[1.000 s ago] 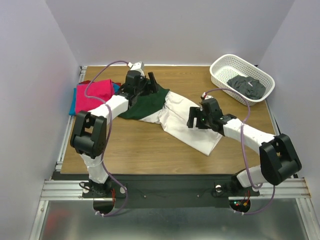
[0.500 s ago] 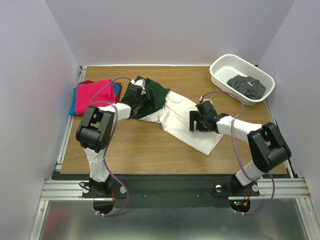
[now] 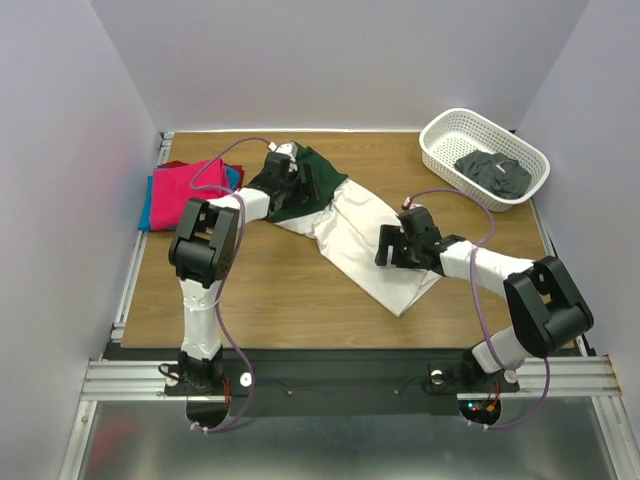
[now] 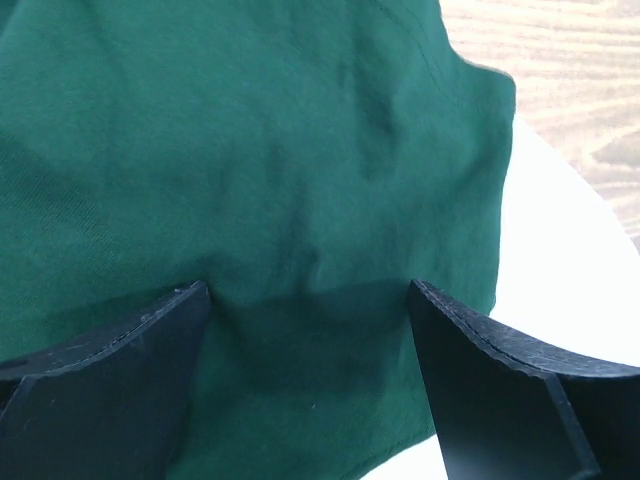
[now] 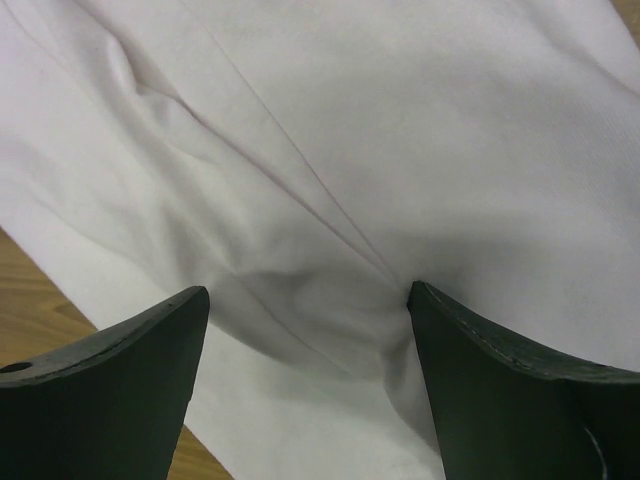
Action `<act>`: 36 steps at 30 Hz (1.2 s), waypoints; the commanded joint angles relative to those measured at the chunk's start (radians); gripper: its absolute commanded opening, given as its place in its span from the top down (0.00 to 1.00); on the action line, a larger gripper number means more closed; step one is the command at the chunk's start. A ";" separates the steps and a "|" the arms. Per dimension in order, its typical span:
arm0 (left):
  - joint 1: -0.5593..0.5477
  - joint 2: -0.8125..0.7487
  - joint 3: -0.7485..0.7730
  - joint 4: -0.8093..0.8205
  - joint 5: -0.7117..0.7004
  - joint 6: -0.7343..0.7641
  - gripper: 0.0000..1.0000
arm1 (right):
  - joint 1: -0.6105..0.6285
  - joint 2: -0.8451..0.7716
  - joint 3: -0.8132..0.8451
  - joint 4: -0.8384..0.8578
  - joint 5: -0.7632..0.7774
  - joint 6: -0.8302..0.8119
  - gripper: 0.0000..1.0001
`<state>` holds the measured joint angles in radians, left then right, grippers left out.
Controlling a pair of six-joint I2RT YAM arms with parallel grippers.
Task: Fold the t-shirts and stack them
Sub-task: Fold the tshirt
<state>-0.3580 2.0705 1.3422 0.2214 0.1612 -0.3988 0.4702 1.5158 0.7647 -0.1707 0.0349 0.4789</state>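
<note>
The whole wooden bench point(image 3: 260, 290) is seen only in the top view, where the white t-shirt point(image 3: 365, 235) is spread as a long crumpled band from the upper middle of the frame toward the lower right of centre, lying on the wood. Its upturned side is shown plain white, with a dark green sleeve point(image 3: 324, 172) at its upper end. At the upper left of that frame a magenta shirt point(image 3: 185, 185) is stacked on a blue shirt point(image 3: 146, 214), and the edge of a red shirt point(image 3: 176, 164) is seen behind them. A white lattice basket point(image 3: 445, 135) holding a dark cloth point(image 3: 493, 172) is placed at the upper right. What the top view hides is given by the wrist views. The left tool point(image 3: 298, 182) is released, its black fingers point(image 4: 100, 390) spread wide and set on the green cloth, which is faintly wrinkled between them. The right tool point(image 3: 396, 245) is likewise released, its fingers point(image 5: 110, 370) parted around a puckered fold of white cloth, with wood visible at the lower left.
</note>
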 commanded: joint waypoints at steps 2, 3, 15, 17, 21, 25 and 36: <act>0.005 0.049 0.104 -0.079 0.008 0.034 0.07 | 0.024 -0.043 -0.097 -0.053 -0.161 0.078 0.13; 0.005 0.059 0.120 -0.083 0.009 0.037 0.07 | 0.028 -0.049 -0.105 -0.053 -0.170 0.081 0.13; -0.012 0.171 0.334 -0.120 0.077 0.089 0.07 | 0.149 -0.057 -0.146 -0.030 -0.190 0.141 0.14; -0.013 0.186 0.359 -0.131 0.089 0.094 0.07 | 0.163 -0.055 -0.146 -0.020 -0.194 0.151 0.14; -0.021 0.229 0.429 -0.140 0.116 0.103 0.07 | 0.217 -0.026 -0.128 0.006 -0.213 0.158 0.14; -0.029 0.279 0.515 -0.152 0.150 0.115 0.07 | 0.255 0.024 -0.104 0.043 -0.236 0.161 0.14; -0.078 0.271 0.663 -0.198 0.126 0.164 0.07 | 0.317 0.052 -0.050 0.083 -0.210 0.165 0.14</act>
<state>-0.4191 2.4317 1.9629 0.0257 0.2932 -0.2657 0.7681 1.5524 0.7391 0.0067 -0.1909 0.6292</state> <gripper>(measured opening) 0.927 0.863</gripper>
